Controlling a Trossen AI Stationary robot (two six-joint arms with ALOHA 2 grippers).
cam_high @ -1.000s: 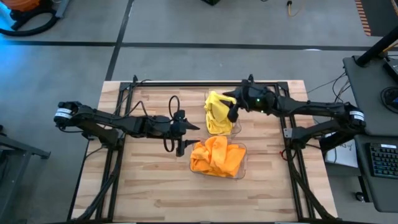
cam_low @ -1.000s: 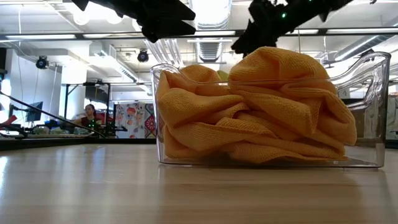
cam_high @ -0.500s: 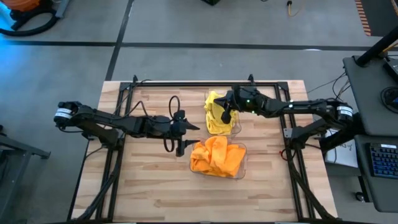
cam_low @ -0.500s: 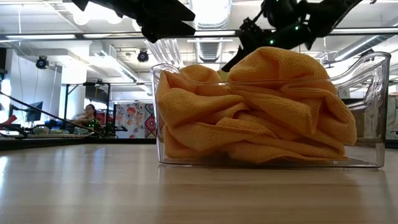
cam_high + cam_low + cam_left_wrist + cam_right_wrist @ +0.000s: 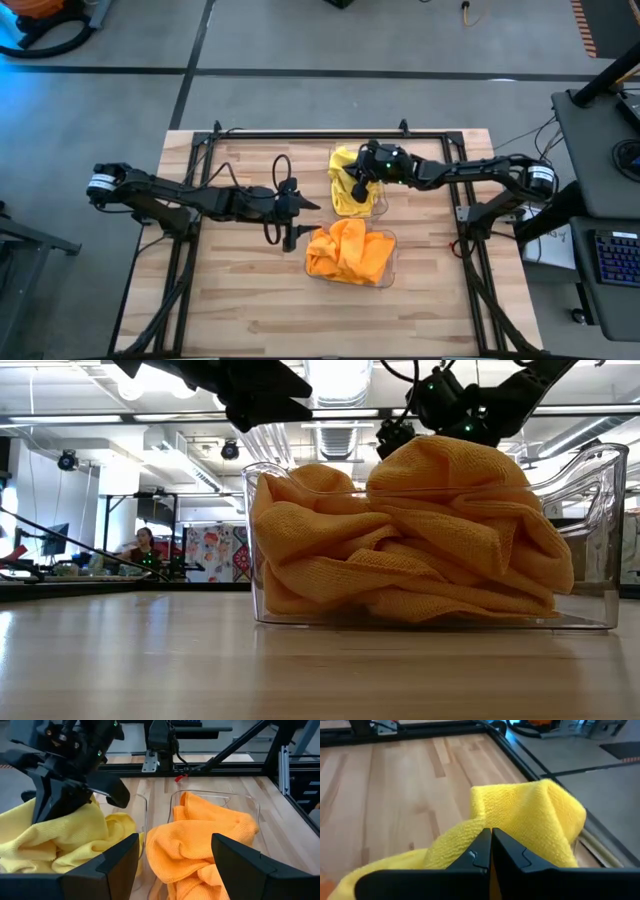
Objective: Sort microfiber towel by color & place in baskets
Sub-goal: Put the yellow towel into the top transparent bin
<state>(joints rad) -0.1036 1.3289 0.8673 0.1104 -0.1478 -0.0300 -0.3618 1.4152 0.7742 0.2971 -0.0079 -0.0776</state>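
Orange towels [image 5: 345, 252] [image 5: 400, 550] fill the near clear basket [image 5: 389, 262] [image 5: 600, 540] and heap above its rim. Yellow towels [image 5: 343, 195] [image 5: 60, 840] lie piled in the far clear basket [image 5: 381, 206], one fold hanging over its rim. My right gripper [image 5: 358, 188] [image 5: 490, 837] is shut on top of the yellow pile. My left gripper [image 5: 303, 222] [image 5: 172, 865] is open and hovers just left of both baskets, holding nothing. My right gripper presses its shut fingers [image 5: 42, 807] on the top fold of the yellow pile [image 5: 470, 837], slanting down from the table's right side. No cloth shows between the fingertips. The pile stays in the far basket.
The baskets stand side by side at the table's middle, the yellow one farther back. Bare wood lies to the left, the right and the near side. A black frame [image 5: 300, 132] runs along the far edge, with rails down both sides. A person sits far off in the room [image 5: 145, 545].
My right gripper has moved toward the table's left and down, from the right rim of the far basket onto the yellow pile. The yellow and orange towels and my left arm have kept still.
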